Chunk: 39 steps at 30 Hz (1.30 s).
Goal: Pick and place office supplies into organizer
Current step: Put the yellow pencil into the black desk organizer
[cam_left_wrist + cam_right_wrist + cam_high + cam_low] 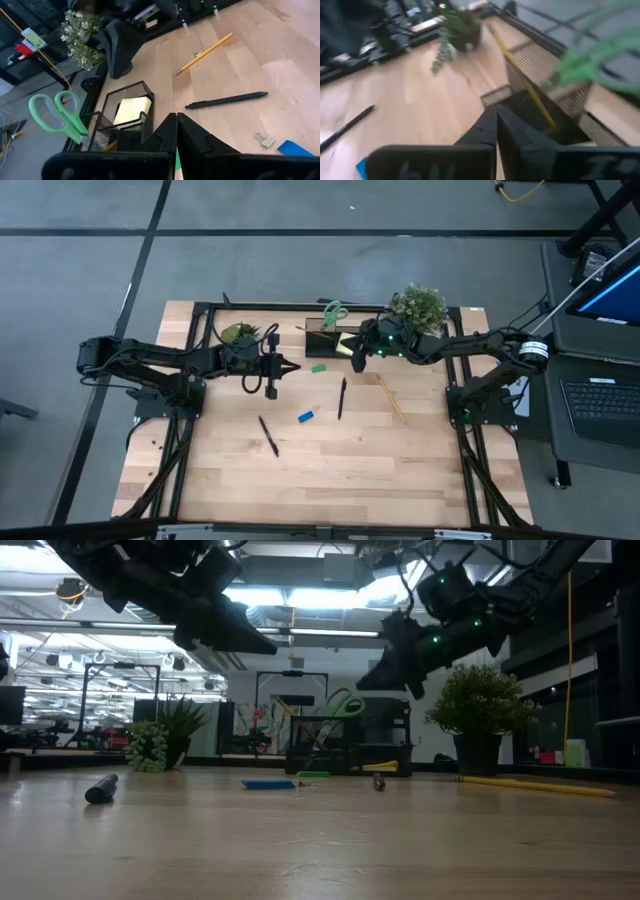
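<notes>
The black mesh organizer point(328, 340) stands at the table's far middle. Green-handled scissors point(55, 116) and a pencil point(526, 86) stick up out of it, and a yellow sticky-note pad point(132, 109) lies in its low tray. My right gripper point(496, 116) is shut and empty, above the organizer's right end. My left gripper point(292, 367) is shut and empty, above the table to the organizer's left. On the wood lie two black pens point(342, 398) point(268, 435), a pencil, a blue eraser point(306, 417) and a green eraser point(318, 367).
Potted plants stand at the far edge, one left point(238, 333) and one right point(418, 305) of the organizer. A small binder clip point(263, 140) lies near the blue eraser point(295, 148). The near half of the table point(330, 490) is bare wood.
</notes>
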Each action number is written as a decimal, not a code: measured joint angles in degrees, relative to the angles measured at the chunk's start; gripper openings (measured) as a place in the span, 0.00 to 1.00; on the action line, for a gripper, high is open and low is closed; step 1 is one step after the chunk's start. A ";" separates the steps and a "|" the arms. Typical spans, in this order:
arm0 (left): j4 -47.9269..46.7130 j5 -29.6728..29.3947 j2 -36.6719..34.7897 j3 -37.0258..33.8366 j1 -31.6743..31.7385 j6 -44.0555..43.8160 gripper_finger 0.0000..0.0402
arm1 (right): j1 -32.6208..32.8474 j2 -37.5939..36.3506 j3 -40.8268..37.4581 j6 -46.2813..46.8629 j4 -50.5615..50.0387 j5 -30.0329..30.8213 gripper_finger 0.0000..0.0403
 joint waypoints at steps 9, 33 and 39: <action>6.78 0.07 0.00 0.02 -2.35 -4.89 0.01 | 4.09 -2.41 6.03 -10.06 -10.30 3.43 0.02; 7.20 -0.02 0.00 0.04 -13.46 -7.96 0.01 | 18.35 -11.49 9.00 6.94 -53.04 15.42 0.00; 7.04 -0.03 0.00 0.04 -13.46 -7.93 0.01 | 18.33 -7.63 8.97 10.53 -54.26 15.82 0.00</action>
